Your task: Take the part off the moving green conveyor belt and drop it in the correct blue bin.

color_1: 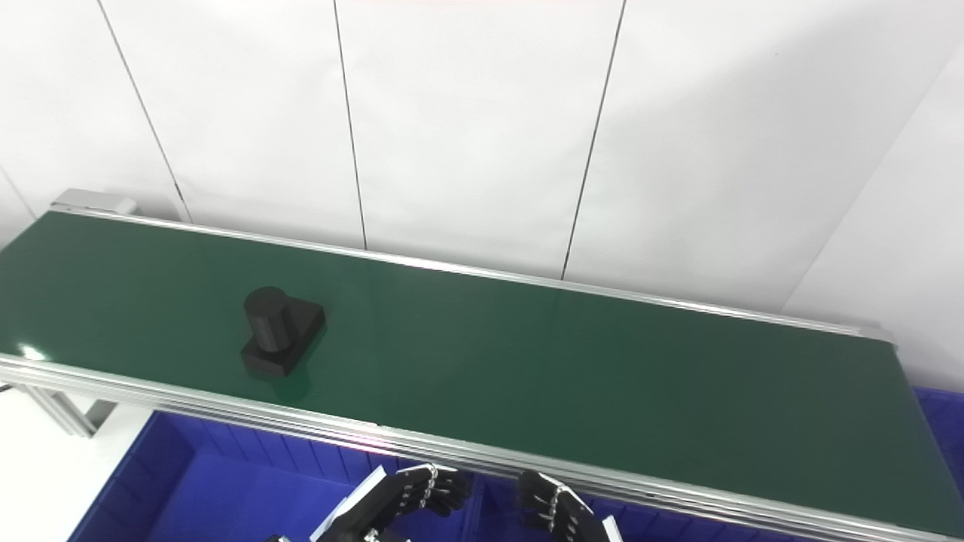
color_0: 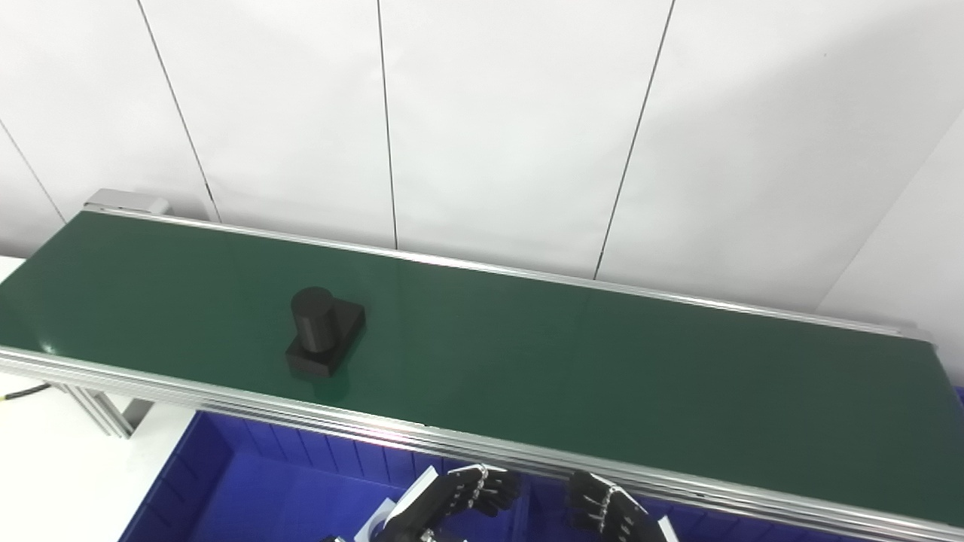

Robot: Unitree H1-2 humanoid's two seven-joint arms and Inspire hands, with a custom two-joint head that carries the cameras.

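A black part (color_0: 324, 332), an upright cylinder on a flat rectangular base, sits on the green conveyor belt (color_0: 565, 354) left of its middle; it also shows in the right eye view (color_1: 280, 330). My left hand (color_0: 459, 500) and right hand (color_0: 610, 512) are low at the picture's bottom edge, in front of the belt and above the blue bin (color_0: 248, 489). Both hands hold nothing, with fingers curled loosely and apart. They are well to the right of the part and below it.
The belt has silver rails along its near edge (color_0: 452, 444) and far edge. White wall panels stand behind it. Another blue bin's corner (color_1: 941, 421) shows at the right end. A white table surface (color_0: 53, 467) lies at lower left.
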